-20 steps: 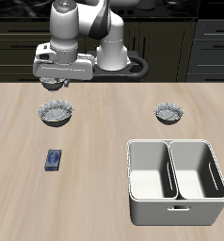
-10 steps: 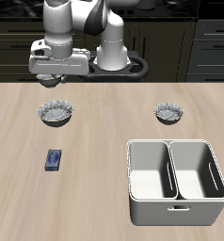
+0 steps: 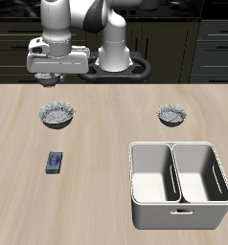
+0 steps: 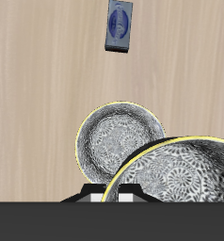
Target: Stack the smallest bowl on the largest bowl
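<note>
My gripper [image 3: 52, 82] hangs above the table near its back edge, shut on the rim of the smallest bowl [image 4: 180, 174]. That bowl has a patterned dark inside and fills the near part of the wrist view. The gripper's fingertips [image 4: 133, 195] barely show at its rim. In the exterior view the held bowl mostly shows, just below the hand. The largest bowl [image 3: 57, 115], wide with a round rim and a pale grey inside, sits on the table below the gripper and a little nearer the front. It also shows in the wrist view [image 4: 114, 141], partly covered by the held bowl.
The medium-sized bowl [image 3: 171, 115] sits on the table at the same depth, far across from the largest bowl. A white two-compartment caddy [image 3: 178, 182] stands near the front edge. A small blue box [image 3: 56, 163] lies in front of the largest bowl and shows in the wrist view [image 4: 120, 25].
The arm and gripper have risen a little and shifted slightly sideways with the bowl held. The bowls on the table, the caddy and the blue box have not moved.
</note>
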Motion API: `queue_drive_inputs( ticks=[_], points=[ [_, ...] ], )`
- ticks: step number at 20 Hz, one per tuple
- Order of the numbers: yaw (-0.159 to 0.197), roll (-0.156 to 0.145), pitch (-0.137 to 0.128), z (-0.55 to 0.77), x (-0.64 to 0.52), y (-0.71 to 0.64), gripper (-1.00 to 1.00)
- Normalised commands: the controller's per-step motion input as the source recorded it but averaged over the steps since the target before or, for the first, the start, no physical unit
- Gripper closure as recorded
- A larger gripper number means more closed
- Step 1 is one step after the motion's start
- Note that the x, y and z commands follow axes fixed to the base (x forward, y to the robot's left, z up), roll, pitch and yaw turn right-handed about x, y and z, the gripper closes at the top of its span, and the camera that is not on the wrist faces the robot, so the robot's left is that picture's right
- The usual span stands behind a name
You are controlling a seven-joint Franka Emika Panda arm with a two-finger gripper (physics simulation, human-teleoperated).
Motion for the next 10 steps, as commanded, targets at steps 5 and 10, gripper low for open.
queue_drive_inputs(
  ticks=[5,10],
  points=[
    [-0.006,0.027,0.021,-0.16,0.07,0.13,1.0],
    [-0.001,0.019,0.036,-0.28,0.07,0.08,1.0]
  ],
)
